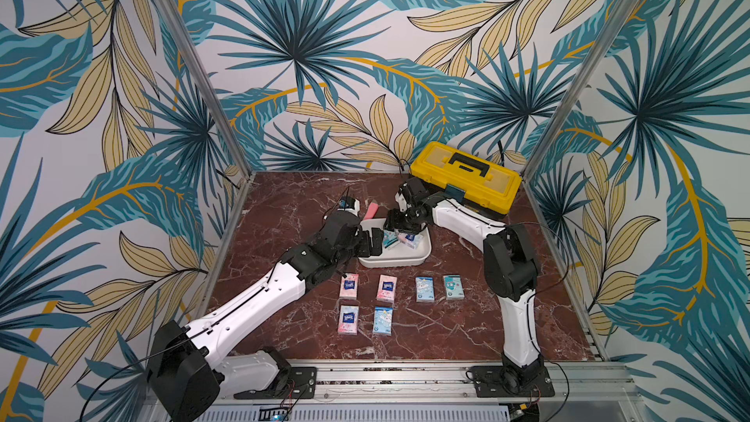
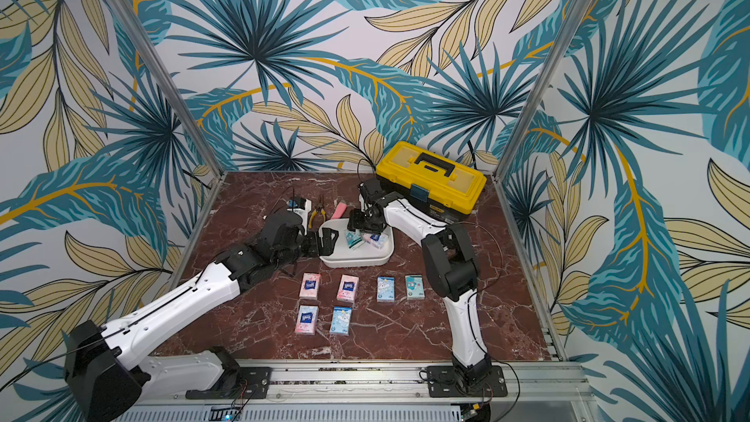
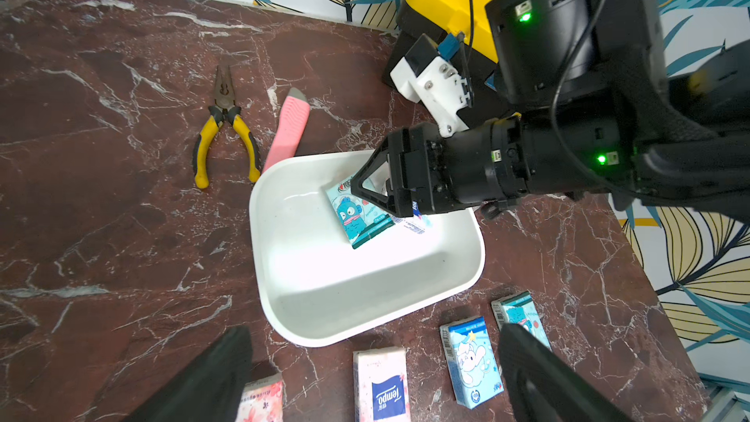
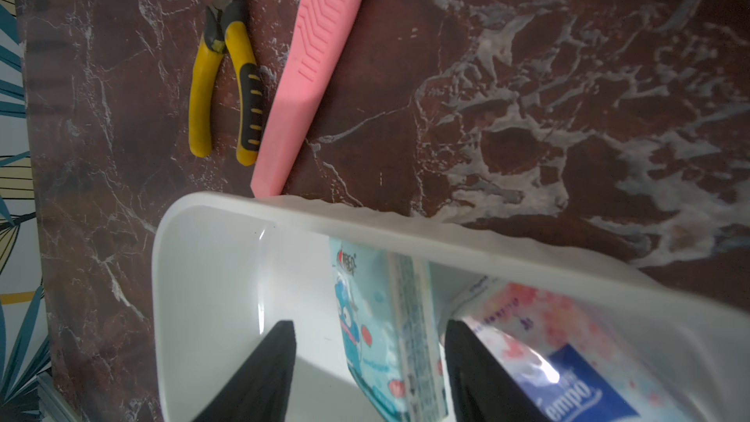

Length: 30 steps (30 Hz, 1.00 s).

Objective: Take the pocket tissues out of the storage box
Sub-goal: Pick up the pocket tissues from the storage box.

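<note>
The white storage box (image 1: pixel 389 263) (image 2: pixel 357 261) sits mid-table. Inside it a teal pocket tissue packet (image 4: pixel 365 318) (image 3: pixel 357 223) stands tilted on edge, beside a pink one (image 4: pixel 568 338) (image 1: pixel 412 239). My right gripper (image 4: pixel 369 330) (image 1: pixel 397 233) reaches down into the box, open, its fingers either side of the teal packet with a gap on one side. My left gripper (image 3: pixel 373 332) (image 1: pixel 372 242) hovers wide open and empty at the box's left rim. Several more pink and blue packets (image 1: pixel 386 288) (image 3: pixel 470 359) lie in two rows on the table in front of the box.
A yellow-lidded toolbox (image 1: pixel 466 180) stands at the back right, close behind the right arm. A long pink bar (image 3: pixel 288 131) and yellow-handled pliers (image 3: pixel 225 127) lie just behind the box's far left corner. Patterned walls close in on three sides.
</note>
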Motion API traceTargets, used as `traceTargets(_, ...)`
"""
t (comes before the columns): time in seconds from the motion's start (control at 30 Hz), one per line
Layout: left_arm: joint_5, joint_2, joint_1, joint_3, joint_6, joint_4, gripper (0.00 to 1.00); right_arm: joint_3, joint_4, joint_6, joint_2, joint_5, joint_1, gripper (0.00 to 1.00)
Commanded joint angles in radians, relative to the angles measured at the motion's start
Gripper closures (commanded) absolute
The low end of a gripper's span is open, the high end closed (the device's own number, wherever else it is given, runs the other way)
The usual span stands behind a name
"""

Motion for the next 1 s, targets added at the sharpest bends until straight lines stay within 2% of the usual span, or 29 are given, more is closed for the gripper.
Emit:
traceTargets(0.0, 0.004, -0.016, 0.008, -0.029, 0.018, 0.016, 0.00, 0.026, -0.030, 0.010, 0.033, 0.008, 0.004, 0.36)
traceTargets(0.23, 0.001, -0.016, 0.009, -0.015, 0.021, -0.002, 0.00, 0.054, -0.044, 0.019, 0.080, 0.006, 0.004, 0.44)
traceTargets(0.67, -0.013, -0.036, 0.010, -0.017, 0.019, -0.039, 0.00, 0.039, -0.045, 0.044, 0.041, -0.017, 0.006, 0.77)
traceTargets(0.97, -0.046, -0.101, 0.010, -0.060, -0.007, -0.039, 0.00, -0.042, 0.008, 0.080, -0.084, -0.015, 0.005, 0.80)
